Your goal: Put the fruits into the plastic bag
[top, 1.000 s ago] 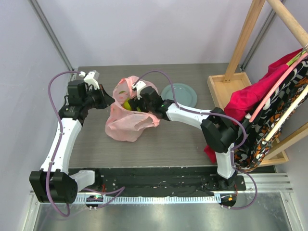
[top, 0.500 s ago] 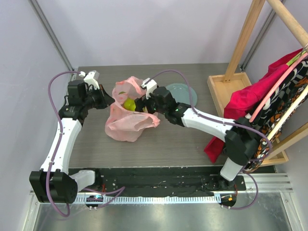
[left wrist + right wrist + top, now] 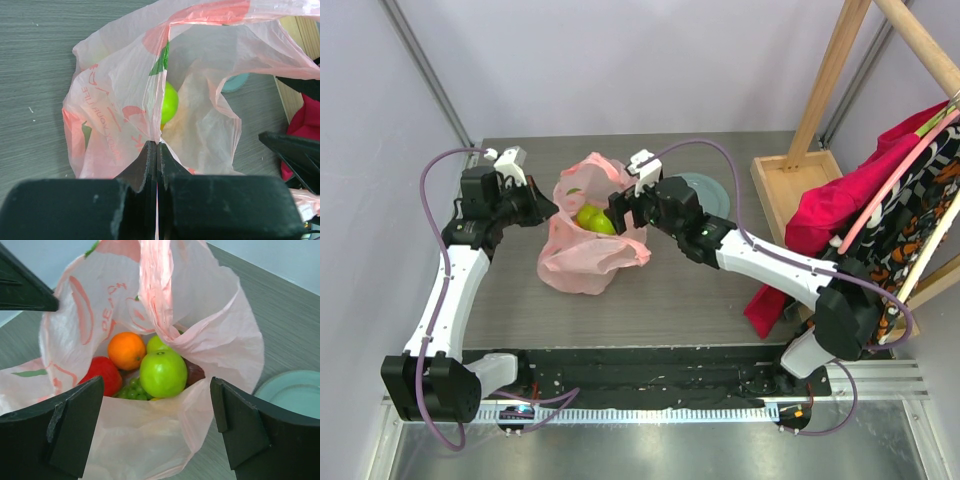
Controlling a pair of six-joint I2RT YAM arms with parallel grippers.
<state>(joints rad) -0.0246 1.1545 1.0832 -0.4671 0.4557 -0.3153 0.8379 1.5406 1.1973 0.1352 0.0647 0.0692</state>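
The right pincer [image 3: 158,426] has lifted clear, spread and empty. A green apple [image 3: 163,374] now sits among the fruits [image 3: 126,351] in the plastic bag [image 3: 582,266], at nine o'clock from the plate [image 3: 295,397]. The left pincer [image 3: 157,151] clenches the bag's rim. Nearly finished, I'd say.

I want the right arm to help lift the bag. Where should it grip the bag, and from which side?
Probably the upright loop handle of the bag, pinched from the right across its narrow twisted strip. It stands free opposite the rim the left end effector holds, and the open right end effector faces it.
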